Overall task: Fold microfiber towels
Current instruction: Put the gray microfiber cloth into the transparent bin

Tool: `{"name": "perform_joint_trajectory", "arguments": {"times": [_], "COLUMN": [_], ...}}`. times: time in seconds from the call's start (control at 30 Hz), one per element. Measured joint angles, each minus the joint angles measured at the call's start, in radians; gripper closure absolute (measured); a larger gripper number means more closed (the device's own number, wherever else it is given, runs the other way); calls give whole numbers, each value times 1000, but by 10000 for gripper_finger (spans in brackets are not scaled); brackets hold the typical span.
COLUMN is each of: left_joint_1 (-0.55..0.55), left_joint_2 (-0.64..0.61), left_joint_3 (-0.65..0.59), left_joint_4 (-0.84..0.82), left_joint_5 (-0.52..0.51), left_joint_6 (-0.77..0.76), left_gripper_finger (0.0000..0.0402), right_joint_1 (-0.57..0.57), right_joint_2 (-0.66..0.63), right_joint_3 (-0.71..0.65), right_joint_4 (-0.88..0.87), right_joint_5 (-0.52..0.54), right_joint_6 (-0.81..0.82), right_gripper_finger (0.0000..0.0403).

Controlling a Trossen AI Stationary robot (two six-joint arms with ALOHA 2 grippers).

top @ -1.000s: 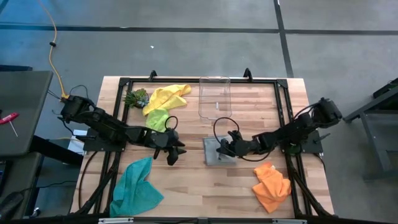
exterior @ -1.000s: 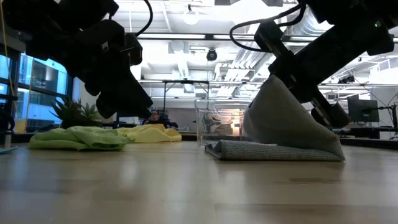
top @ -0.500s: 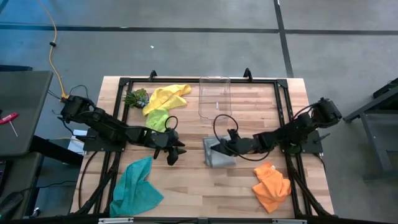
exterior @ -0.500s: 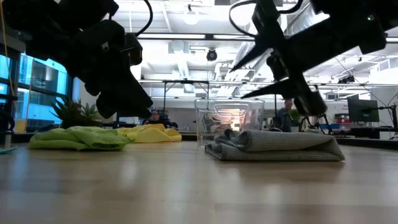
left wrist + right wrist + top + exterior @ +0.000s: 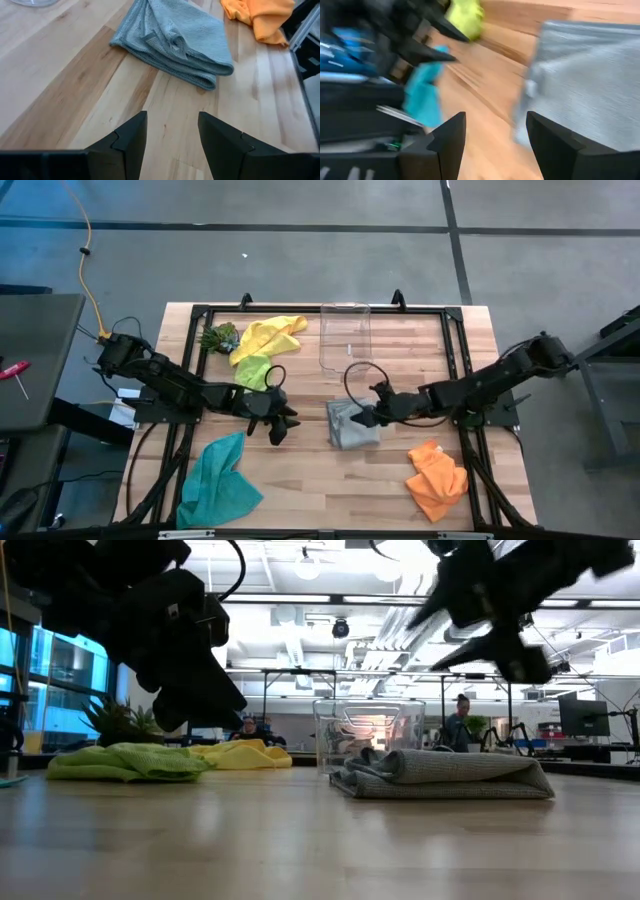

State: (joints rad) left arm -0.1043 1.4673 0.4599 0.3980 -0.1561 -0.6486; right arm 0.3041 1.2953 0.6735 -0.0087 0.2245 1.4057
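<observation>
A grey towel (image 5: 352, 427) lies folded on the wood near the table's middle, seen from the side in the low view (image 5: 445, 775) and also in the left wrist view (image 5: 175, 42). My right gripper (image 5: 366, 417) hangs open above the towel's far right part, clear of it (image 5: 487, 628); its fingers (image 5: 495, 122) have nothing between them. My left gripper (image 5: 281, 427) waits open to the towel's left, a little off the table (image 5: 170, 132). Yellow (image 5: 268, 333), lime green (image 5: 252, 370), teal (image 5: 217, 480) and orange (image 5: 436, 478) towels lie crumpled around the table.
A clear plastic box (image 5: 345, 335) stands at the far edge behind the grey towel. A small leafy clump (image 5: 219, 337) sits at the far left beside the yellow towel. A black frame (image 5: 452, 340) runs along the table's edges. Bare wood lies between the teal and orange towels.
My right gripper has opened, let go of the grey towel and risen, rolling its wrist. The towel part that it held up as a peak has fallen over onto the rest, so the towel now lies low and folded. My left arm has kept still.
</observation>
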Motion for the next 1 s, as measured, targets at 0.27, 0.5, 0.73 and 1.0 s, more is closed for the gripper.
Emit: {"name": "perform_joint_trajectory", "arguments": {"times": [0.27,0.5,0.73,1.0], "left_joint_1": [-1,-1,-1,-1], "left_joint_2": [0,0,0,-15], "left_joint_3": [11,46,56,56], "left_joint_4": [24,23,20,18], "left_joint_5": [101,126,127,204], "left_joint_6": [-3,6,13,-2], "left_gripper_finger": [234,234,234,234], "right_joint_1": [50,24,10,31], "right_joint_2": [-16,-15,-82,-271], "right_joint_3": [111,107,-16,-230], "right_joint_4": [-504,-664,-606,-219], "right_joint_5": [-9,-101,-172,-33], "right_joint_6": [9,-15,-9,134], "right_gripper_finger": [205,178,123,114]}}
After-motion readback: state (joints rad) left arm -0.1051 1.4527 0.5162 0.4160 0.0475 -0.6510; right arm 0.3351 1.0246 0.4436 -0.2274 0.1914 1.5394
